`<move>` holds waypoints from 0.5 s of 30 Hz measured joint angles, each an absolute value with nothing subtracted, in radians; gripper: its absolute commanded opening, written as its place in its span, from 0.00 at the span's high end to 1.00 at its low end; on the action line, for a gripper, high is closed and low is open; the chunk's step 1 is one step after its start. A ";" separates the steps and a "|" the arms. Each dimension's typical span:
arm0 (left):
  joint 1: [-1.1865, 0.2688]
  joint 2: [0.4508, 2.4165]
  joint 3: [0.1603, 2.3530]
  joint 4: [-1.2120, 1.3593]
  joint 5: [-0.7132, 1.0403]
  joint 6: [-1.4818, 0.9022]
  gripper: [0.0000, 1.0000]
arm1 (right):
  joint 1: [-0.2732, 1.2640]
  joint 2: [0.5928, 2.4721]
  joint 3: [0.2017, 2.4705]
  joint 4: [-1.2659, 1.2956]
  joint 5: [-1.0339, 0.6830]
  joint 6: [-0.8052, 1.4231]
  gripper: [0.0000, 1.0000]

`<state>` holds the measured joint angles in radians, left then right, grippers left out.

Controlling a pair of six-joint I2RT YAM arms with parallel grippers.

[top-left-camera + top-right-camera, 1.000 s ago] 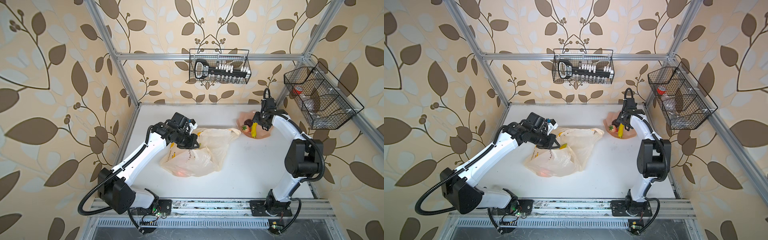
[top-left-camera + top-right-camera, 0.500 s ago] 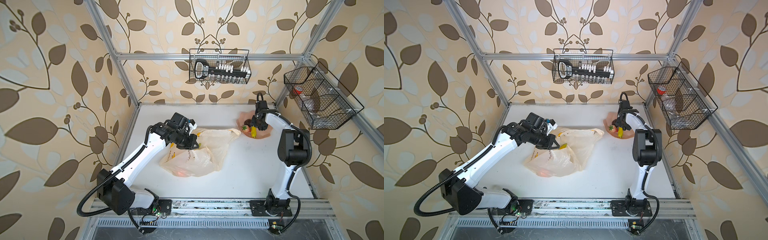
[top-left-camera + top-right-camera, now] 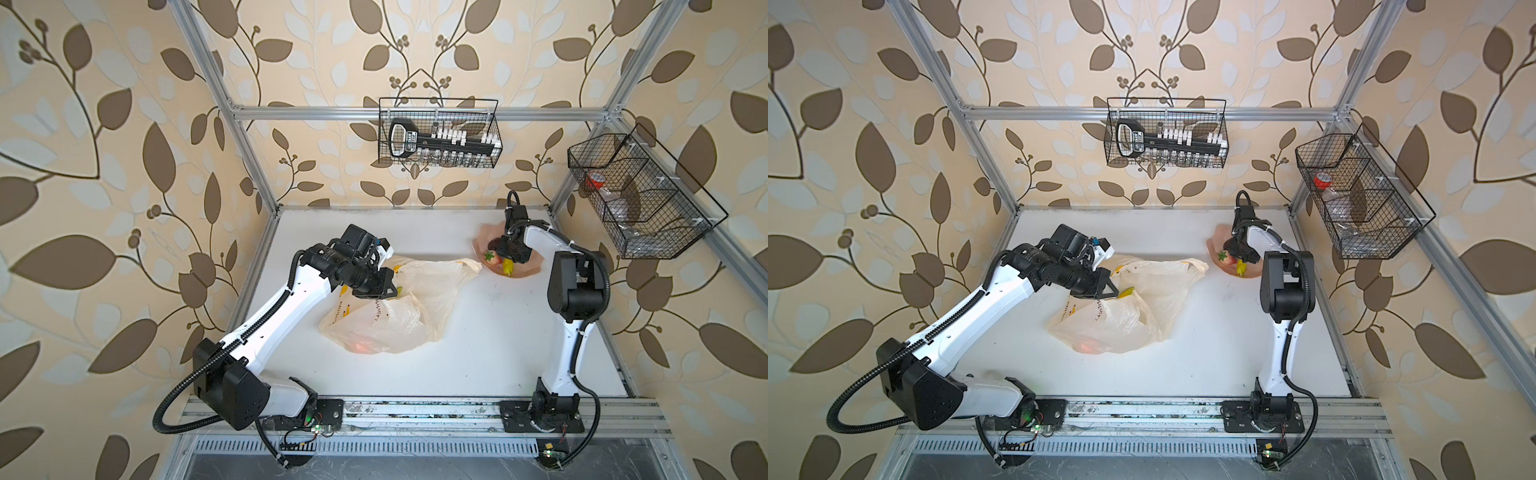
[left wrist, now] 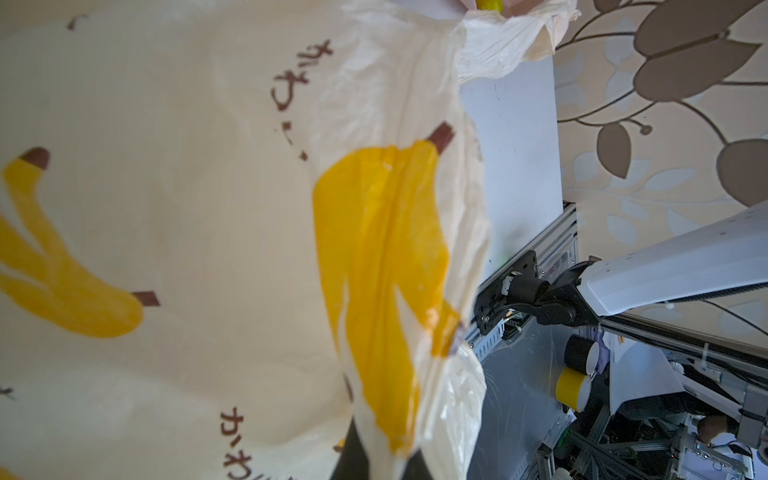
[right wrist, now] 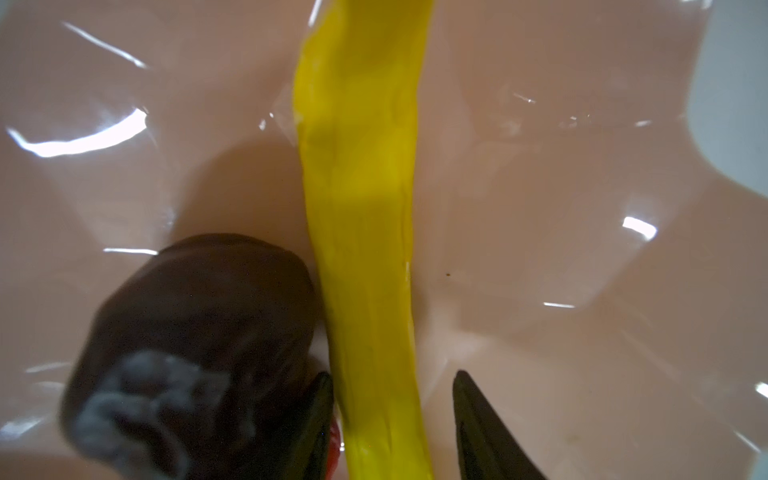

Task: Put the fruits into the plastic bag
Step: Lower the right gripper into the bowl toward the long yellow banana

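Closing in since a second ago, the right fingers (image 5: 486,428) straddle the banana (image 5: 361,208) on the pink plate (image 5: 561,208) far right, one side not touching yet, while the left fingers (image 4: 351,461) pinch the edge of the plastic bag (image 3: 395,324) mid bench (image 3: 498,332), so a pickup looks imminent.

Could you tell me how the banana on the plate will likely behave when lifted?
The banana looks smooth, so it may slip in the right tool. Long and narrow, it could swing if gripped off-centre. Small, probably light.
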<state>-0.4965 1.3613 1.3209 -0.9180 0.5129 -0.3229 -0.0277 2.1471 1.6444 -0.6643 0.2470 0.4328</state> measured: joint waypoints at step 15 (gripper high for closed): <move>-0.496 1.365 1.330 -0.922 0.513 -0.323 1.00 | -0.028 2.168 1.650 -0.670 0.245 0.419 0.72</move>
<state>-0.4965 1.3647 1.3296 -0.9218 0.5125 -0.3225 -0.0284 2.1685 1.6505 -0.6704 0.2451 0.4194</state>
